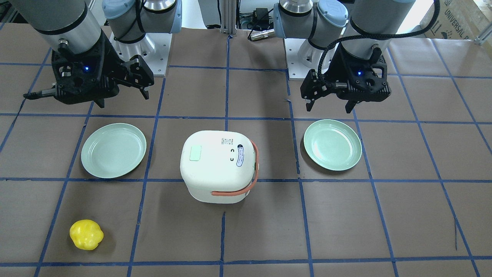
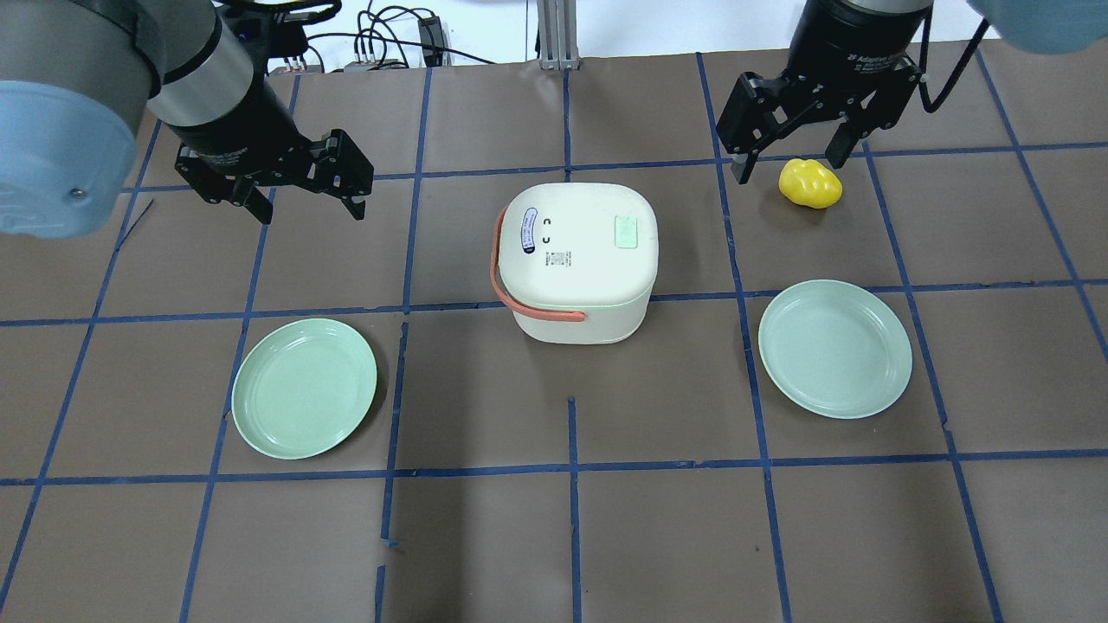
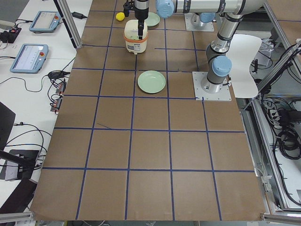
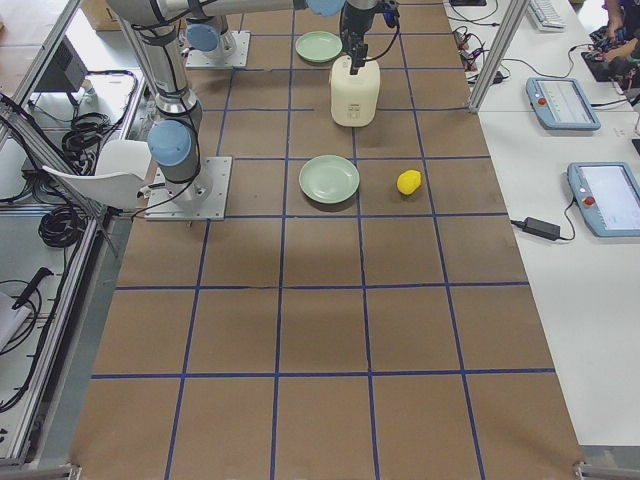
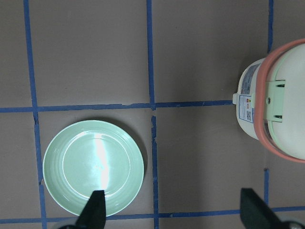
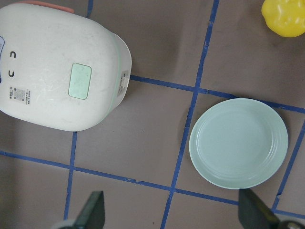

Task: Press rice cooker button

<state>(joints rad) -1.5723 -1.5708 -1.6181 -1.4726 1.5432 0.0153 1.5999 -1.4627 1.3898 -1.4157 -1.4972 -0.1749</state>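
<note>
The white rice cooker (image 2: 576, 260) with an orange handle stands mid-table; it also shows in the front view (image 1: 217, 165). Its pale green button (image 2: 626, 232) lies on the lid's right part, and also shows in the front view (image 1: 195, 153) and the right wrist view (image 6: 80, 81). My left gripper (image 2: 308, 210) is open and empty, held high to the cooker's left. My right gripper (image 2: 788, 167) is open and empty, held high to the cooker's far right. Both are clear of the cooker.
A green plate (image 2: 305, 388) lies on the left near side, another green plate (image 2: 834, 349) on the right. A yellow pepper-like object (image 2: 810, 183) lies behind the right plate. Blue tape lines grid the brown table.
</note>
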